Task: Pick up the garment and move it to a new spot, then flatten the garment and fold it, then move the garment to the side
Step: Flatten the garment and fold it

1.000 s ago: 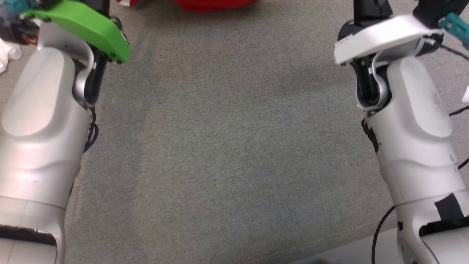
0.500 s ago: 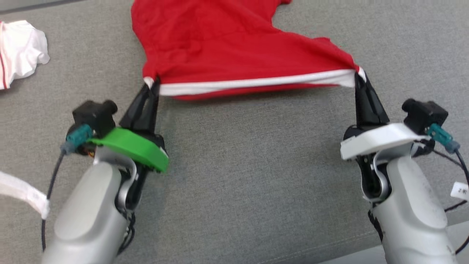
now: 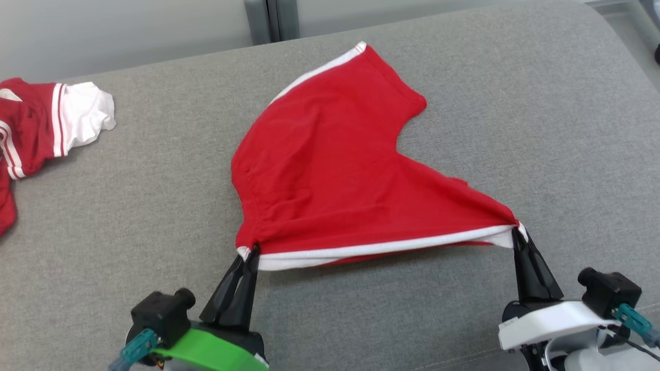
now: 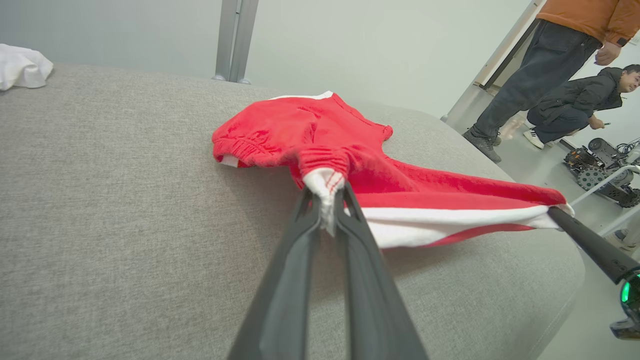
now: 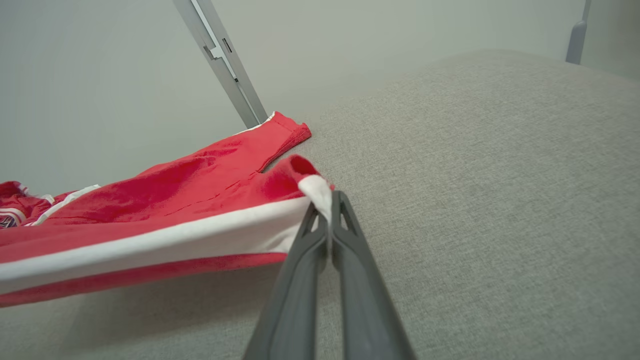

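Left end effector (image 3: 250, 253), right end effector (image 3: 515, 230) pinch garment (image 3: 330, 170) hem corners.

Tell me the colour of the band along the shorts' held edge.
White, against the red shorts; the band shows best in the right wrist view.

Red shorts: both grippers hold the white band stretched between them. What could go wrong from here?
1. The left gripper and right gripper each pinch only a small corner of the red shorts; tension might pull one free.
2. The far half lies rumpled on the grey cushion; dragging may bunch it further.
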{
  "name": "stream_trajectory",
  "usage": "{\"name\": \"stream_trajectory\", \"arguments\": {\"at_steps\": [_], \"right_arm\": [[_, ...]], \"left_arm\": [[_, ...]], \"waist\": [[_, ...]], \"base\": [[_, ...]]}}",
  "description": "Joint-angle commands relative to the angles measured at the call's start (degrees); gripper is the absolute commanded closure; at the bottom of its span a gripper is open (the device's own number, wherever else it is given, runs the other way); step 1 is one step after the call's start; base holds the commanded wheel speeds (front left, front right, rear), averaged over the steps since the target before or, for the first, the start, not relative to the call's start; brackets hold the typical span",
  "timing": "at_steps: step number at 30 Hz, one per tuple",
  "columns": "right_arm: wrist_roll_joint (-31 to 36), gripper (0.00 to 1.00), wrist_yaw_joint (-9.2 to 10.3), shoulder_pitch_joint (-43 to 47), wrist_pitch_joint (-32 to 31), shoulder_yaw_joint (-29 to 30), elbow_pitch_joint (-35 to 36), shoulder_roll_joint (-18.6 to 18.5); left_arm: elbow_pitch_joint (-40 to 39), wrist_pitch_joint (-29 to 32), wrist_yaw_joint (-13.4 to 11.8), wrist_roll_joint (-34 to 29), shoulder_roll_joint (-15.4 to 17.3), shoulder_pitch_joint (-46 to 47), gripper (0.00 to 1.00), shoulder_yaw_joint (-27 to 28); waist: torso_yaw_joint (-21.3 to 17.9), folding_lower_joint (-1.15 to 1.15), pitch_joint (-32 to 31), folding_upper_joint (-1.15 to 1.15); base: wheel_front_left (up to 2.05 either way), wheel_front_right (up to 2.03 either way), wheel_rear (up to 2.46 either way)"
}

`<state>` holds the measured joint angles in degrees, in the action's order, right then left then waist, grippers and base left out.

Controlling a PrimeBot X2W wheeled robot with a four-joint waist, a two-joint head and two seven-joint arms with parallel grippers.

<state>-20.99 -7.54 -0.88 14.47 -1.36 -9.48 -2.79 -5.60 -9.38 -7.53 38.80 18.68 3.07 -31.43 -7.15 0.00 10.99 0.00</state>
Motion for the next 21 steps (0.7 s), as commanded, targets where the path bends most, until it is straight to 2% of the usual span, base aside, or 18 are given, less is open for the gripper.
{"name": "stream_trajectory", "arguments": {"at_steps": [1,5,10,15,21], "right_arm": [[0.1,1.00,0.10,2.1,-0.5,0.5,2.1,-0.2],[-0.1,1.00,0.10,7.2,-2.5,1.6,8.5,-0.2],[0.3,1.00,0.11,10.5,-5.0,3.2,14.4,-0.2],[0.9,1.00,0.10,9.1,-7.1,5.3,15.0,-0.2],[1.9,1.00,0.10,2.7,-8.6,5.9,10.5,-0.2]], "left_arm": [[-2.4,0.3,-1.3,0.2,1.3,-2.3,1.00,0.6],[-8.4,2.1,-4.1,-0.4,3.7,-6.9,1.00,0.8],[-11.0,3.3,-5.0,1.4,3.5,-9.8,1.00,0.2],[-8.4,3.8,-3.5,2.9,1.2,-8.5,1.00,-1.5],[-1.9,3.3,-1.7,6.4,-3.2,-4.7,1.00,-1.4]], "waist": [[0.4,0.00,-2.0,0.00],[0.6,0.00,-2.8,0.00],[0.9,0.00,-2.8,0.00],[1.7,0.00,-1.3,0.00],[3.5,0.00,1.4,0.00]], "base": [[0.00,0.00,0.00],[0.00,0.00,0.00],[0.00,0.00,0.00],[0.00,0.00,0.00],[0.00,0.00,0.00]]}}
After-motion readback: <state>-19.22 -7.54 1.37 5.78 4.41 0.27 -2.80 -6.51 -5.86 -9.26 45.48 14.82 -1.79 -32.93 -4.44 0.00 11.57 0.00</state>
